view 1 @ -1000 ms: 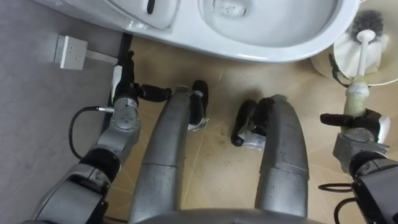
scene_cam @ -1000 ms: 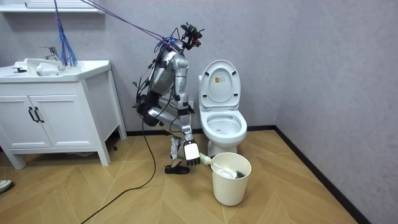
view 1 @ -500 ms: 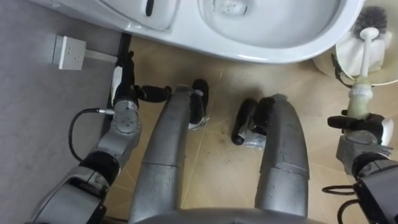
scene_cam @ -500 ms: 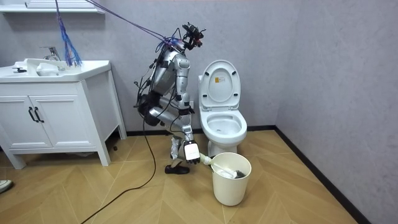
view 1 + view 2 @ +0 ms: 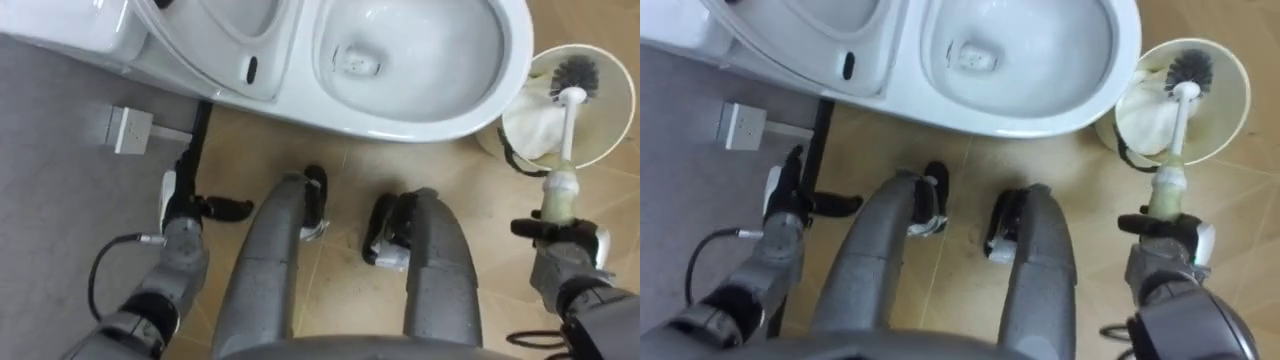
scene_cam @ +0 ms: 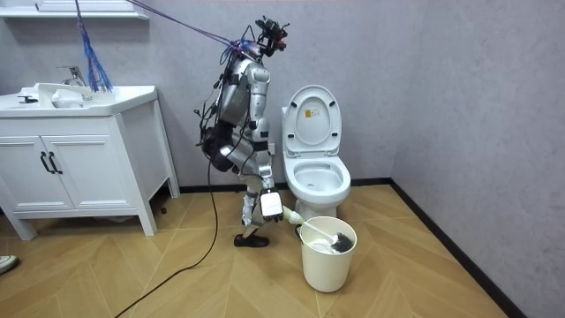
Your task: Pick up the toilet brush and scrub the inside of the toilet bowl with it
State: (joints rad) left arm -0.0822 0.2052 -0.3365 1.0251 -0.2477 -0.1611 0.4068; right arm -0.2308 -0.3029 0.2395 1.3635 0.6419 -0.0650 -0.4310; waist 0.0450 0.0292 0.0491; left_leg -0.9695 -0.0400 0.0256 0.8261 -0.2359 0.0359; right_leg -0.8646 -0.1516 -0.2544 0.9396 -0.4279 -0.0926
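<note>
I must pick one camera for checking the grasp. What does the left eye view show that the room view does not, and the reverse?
Left eye view: the inside of the toilet bowl from above, a white box on the grey wall, the open left hand near it, and the right hand with fingers curled round the toilet brush handle. Room view: the raised toilet lid, the sink cabinet, and the robot standing between cabinet and toilet. Both: the toilet, the bucket, and the brush head over the bucket's opening.

Right hand [image 5: 566, 248] curled, left hand [image 5: 182, 218] slack
</note>
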